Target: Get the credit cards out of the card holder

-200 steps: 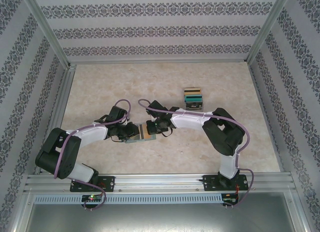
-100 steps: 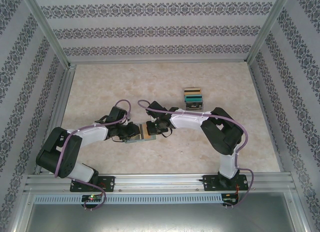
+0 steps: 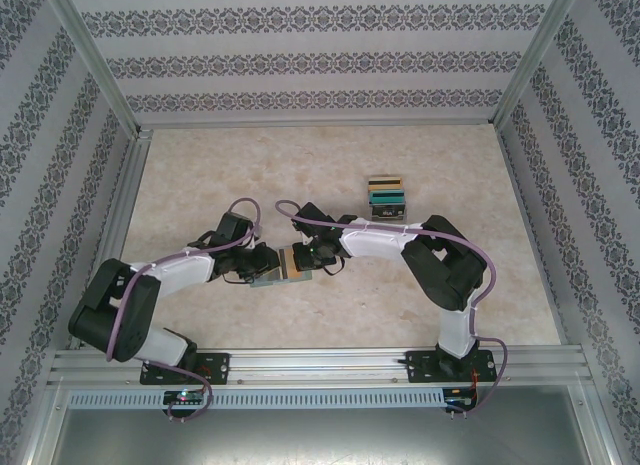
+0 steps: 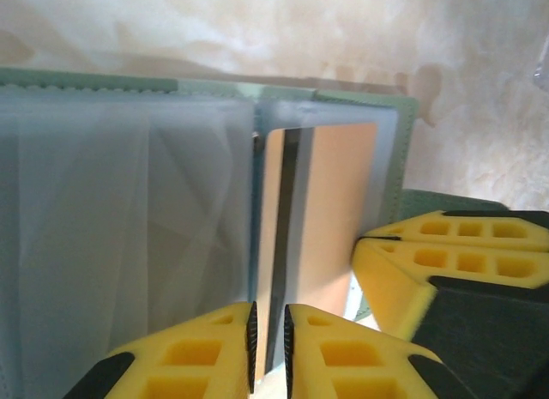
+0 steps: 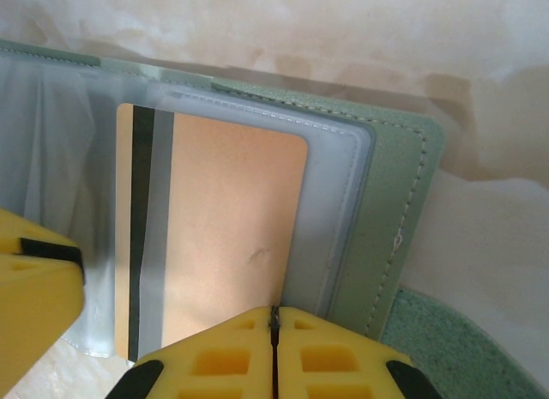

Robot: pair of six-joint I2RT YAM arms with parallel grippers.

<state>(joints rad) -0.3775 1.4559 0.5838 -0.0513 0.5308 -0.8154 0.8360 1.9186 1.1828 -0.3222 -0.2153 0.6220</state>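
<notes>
We count two arms, each ending in one claw, meeting over one card holder [image 5: 390,210]. It lies open on the surface [image 3: 250,175], near the front and a little left of centre. We see one peach-gold card [image 5: 232,227] with a dark stripe tucked into a clear pocket of the holder. In the left wrist view we make out at least two clear pockets side by side.

Well apart from the holder, further back and to the right, the loose credit cards [image 3: 386,197] lie in one small overlapping pile. We see gold, teal and grey bands there, so at least three cards, though the exact count is too small to tell.

The right claw [image 5: 274,322] is clenched, its yellow fingers pressed together and touching the near edge of the pocket that holds the card. The left claw [image 4: 268,330] has its fingers drawn almost together with a thin slit between them, lined up with the seam between the pockets. We cannot tell whether it grips anything.

The surface is pale beige with a marbled look. Three walls with striped patterned wallpaper [image 3: 300,65] enclose it, framed by metal posts [image 3: 95,55], and a metal rail [image 3: 320,360] runs along the near edge.
</notes>
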